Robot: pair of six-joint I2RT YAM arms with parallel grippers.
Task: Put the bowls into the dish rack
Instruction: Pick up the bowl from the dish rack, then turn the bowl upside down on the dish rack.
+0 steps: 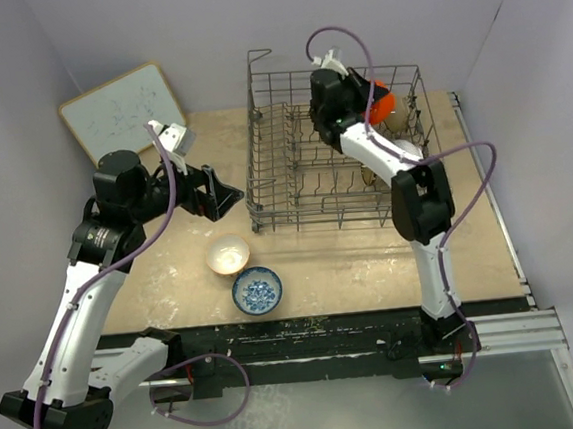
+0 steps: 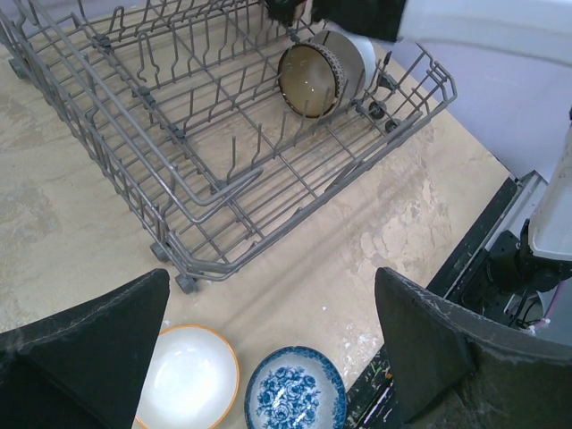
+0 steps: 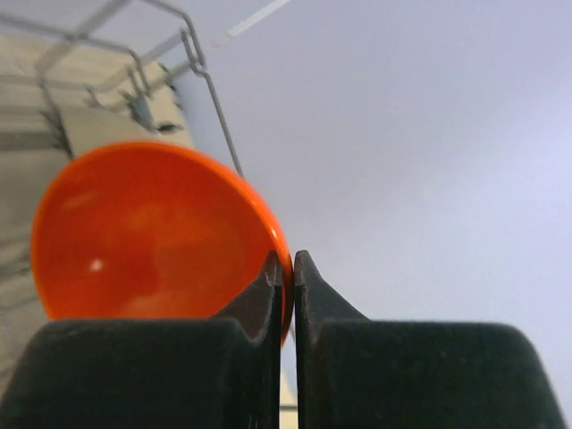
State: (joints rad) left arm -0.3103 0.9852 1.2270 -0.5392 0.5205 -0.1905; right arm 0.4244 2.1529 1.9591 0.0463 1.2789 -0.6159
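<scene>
The grey wire dish rack (image 1: 254, 177) stands at the back middle of the table. My right gripper (image 3: 284, 259) is shut on the rim of the orange-red bowl (image 3: 152, 232) and holds it over the rack's far right corner (image 1: 382, 99). My left gripper (image 2: 273, 277) is open and empty, left of the rack and above two bowls on the table: a cream bowl (image 2: 188, 377) and a blue-and-white bowl (image 2: 295, 391). Inside the rack (image 2: 214, 192), a brown-rimmed bowl (image 2: 308, 80) stands on edge against a white bowl (image 2: 356, 54).
A white board (image 1: 122, 110) leans at the back left. My right arm (image 1: 418, 203) reaches across the rack's right end. The table's front edge and a black rail (image 1: 326, 326) run just below the blue-and-white bowl (image 1: 257, 290). Grey walls enclose the sides.
</scene>
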